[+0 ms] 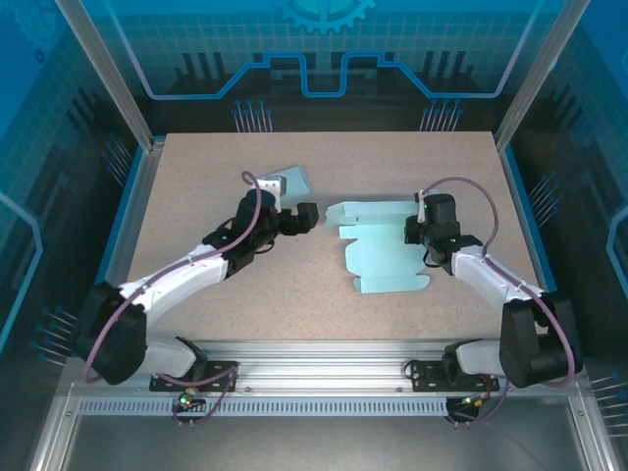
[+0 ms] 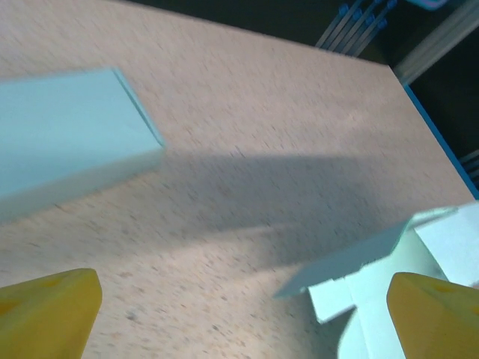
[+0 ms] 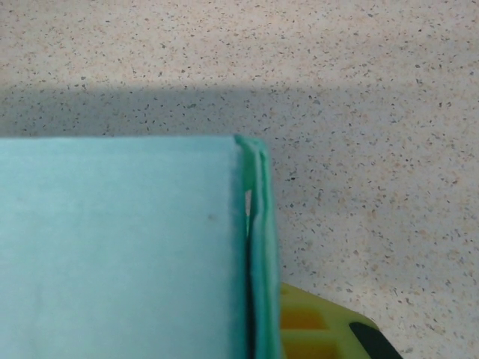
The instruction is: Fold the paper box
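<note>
Though near L fingers (image 2: 46,310), paper box (image 1: 378,250) edge betw. R fingers (image 3: 314,329)

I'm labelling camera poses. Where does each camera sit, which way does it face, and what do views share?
Top external: above and behind the bases, looking down on the table; both arms, left gripper and right gripper show.
Left wrist: on the left arm, looking across the table past its open yellow fingers.
Right wrist: on the right arm, close over the paper box edge; one yellow finger shows.
Shared: all see the paper box; top and left wrist also see the second blue piece.
</note>
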You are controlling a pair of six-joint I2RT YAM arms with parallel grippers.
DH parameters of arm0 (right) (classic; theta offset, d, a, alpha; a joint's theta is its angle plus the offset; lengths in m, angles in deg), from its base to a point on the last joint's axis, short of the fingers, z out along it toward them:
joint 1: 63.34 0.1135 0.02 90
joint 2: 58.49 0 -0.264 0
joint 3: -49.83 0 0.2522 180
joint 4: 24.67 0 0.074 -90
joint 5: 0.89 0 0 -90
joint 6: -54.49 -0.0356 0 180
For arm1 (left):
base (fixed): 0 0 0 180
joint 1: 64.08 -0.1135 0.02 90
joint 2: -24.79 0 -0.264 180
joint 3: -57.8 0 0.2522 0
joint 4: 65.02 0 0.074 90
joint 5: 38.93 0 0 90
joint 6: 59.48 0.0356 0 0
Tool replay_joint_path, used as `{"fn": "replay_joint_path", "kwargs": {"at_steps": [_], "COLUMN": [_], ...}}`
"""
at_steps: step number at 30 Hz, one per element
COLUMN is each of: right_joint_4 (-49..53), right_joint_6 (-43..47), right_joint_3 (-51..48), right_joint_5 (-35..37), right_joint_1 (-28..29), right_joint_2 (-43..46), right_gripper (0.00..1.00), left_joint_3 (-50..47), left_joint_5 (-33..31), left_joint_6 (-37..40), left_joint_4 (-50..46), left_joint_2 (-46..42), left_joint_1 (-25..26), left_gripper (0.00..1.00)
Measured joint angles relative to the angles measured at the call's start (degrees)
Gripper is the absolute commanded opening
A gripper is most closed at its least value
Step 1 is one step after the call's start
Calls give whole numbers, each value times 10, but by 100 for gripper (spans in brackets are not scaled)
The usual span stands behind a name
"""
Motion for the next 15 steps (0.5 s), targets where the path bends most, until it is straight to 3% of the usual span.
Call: {"fn": "replay_joint_path", "kwargs": {"at_steps": [9,15], "right_joint_4": [-4,-8], "right_joint_6": [-5,-10], "right_joint_3": [1,2], "right_joint_5": [-17,-17], "right_joint_1": [-2,-3], "right_joint_2": [-13,-15], "right_gripper": [0,0], "left_joint_3": [14,37], "left_joint_5": [64,67], "left_joint_6": [-54,-60], "left_joint_4": [44,66], "left_joint_2": [77,87], "left_joint_1": [3,26], "left_gripper": [99,99]}}
